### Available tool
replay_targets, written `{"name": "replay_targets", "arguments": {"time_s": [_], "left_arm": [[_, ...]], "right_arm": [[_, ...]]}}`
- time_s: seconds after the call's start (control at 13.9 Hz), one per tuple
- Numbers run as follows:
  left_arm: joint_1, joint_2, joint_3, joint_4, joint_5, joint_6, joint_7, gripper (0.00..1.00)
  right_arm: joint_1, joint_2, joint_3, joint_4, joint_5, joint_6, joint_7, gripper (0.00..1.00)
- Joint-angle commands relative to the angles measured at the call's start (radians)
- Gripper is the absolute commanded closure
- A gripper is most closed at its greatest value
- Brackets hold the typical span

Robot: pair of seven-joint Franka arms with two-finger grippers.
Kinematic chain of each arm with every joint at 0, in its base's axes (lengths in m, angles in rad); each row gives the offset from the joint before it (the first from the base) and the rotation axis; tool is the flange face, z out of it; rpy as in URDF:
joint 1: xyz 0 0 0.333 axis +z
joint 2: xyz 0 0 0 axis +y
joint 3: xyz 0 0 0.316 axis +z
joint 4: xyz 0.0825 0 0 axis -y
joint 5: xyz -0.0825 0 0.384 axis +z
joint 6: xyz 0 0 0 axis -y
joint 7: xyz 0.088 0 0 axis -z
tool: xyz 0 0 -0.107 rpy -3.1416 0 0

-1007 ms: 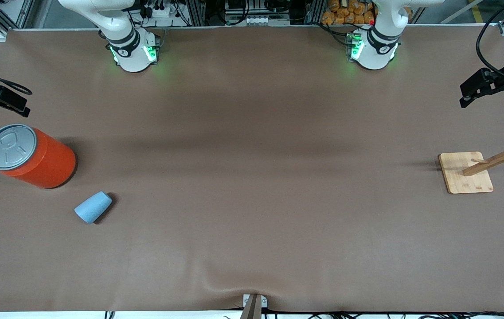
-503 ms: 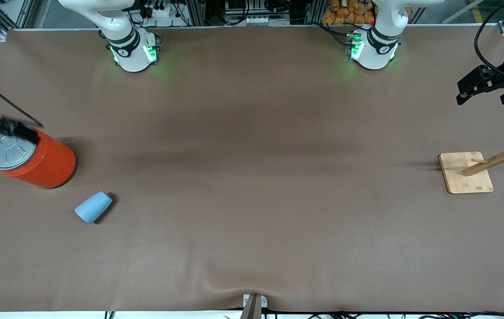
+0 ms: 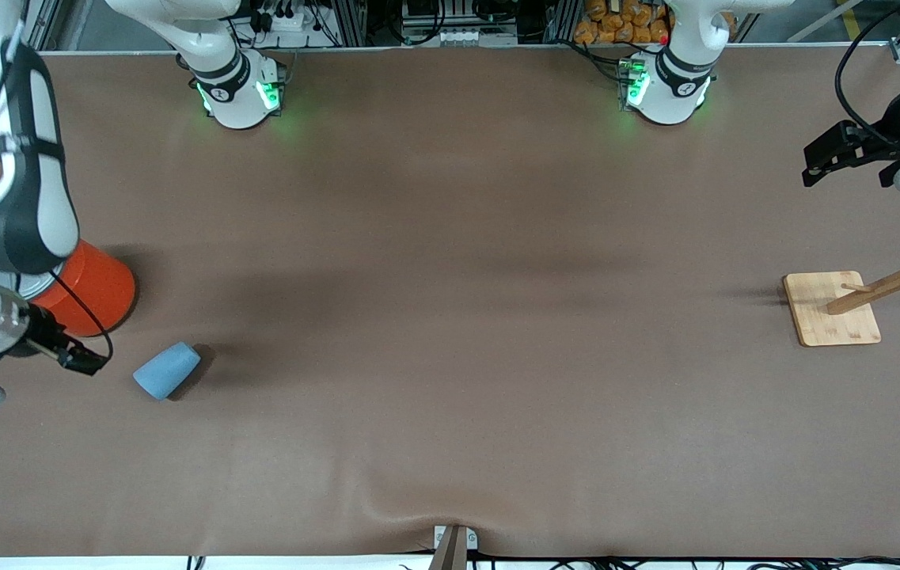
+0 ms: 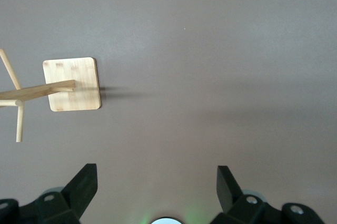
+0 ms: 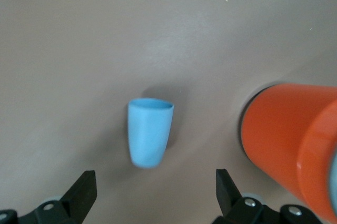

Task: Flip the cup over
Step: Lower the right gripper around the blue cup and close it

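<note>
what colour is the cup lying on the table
Light blue; the cup shows best in the right wrist view.

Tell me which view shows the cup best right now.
Right wrist view: the cup sits mid-frame, lying on its side, with the right gripper open above it. The front view shows it small, beside the orange can. The left wrist view doesn't show it, only the wooden rack.

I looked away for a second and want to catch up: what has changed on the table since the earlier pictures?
The right arm has swung in over its end of the table. Its claw, open and holding nothing, now hangs beside the orange can and near the cup. The left claw, open, edged slightly away from the wooden rack. The cup lies on its side where it was; can and rack have not moved.
</note>
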Motion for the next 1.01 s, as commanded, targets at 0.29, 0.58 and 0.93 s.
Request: {"name": "replay_targets", "arguments": {"time_s": [0.29,0.58,0.93], "left_arm": [[-0.005,0.029,0.002,-0.001,-0.011,0.031,0.013,0.00],[-0.005,0.035,0.002,-0.006,-0.011,0.042,0.013,0.00],[-0.006,0.035,0.001,-0.006,-0.011,0.042,0.013,0.00]], "right_arm": [[0.008,0.161,0.022,-0.093,0.048,0.256,0.084,0.00],[0.012,0.175,0.024,-0.191,0.048,0.325,0.070,0.00],[0.010,0.185,0.024,-0.210,0.048,0.314,-0.122,0.84]]}}
